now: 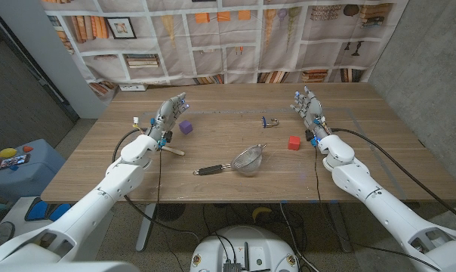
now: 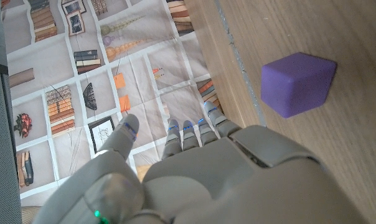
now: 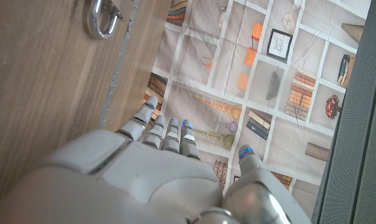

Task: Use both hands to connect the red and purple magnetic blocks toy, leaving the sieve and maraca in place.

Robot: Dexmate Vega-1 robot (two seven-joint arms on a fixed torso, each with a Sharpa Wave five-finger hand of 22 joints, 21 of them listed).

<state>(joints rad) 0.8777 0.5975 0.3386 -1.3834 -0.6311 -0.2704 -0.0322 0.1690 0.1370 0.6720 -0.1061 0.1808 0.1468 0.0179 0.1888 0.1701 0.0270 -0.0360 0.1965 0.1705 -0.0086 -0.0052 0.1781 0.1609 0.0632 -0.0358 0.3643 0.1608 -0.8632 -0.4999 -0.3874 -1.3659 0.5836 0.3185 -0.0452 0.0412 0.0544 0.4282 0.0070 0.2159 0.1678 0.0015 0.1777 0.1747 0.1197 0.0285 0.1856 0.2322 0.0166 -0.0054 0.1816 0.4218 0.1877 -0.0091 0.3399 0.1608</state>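
The purple block (image 1: 186, 127) sits on the table left of centre, just right of my left hand (image 1: 167, 113), which stands open with fingers pointing away and holds nothing. In the left wrist view the purple block (image 2: 298, 84) lies beside that hand (image 2: 225, 174), apart from it. The red block (image 1: 294, 142) sits right of centre, a little in front of and to the left of my right hand (image 1: 307, 106). My right hand (image 3: 150, 174) is also open and empty, with its fingers spread.
A metal sieve (image 1: 247, 160) with a dark handle lies at the table's middle front. A wooden stick (image 1: 174, 150) pokes out from under my left wrist. A small metal ring (image 1: 270, 122) (image 3: 103, 17) lies between the hands, farther back.
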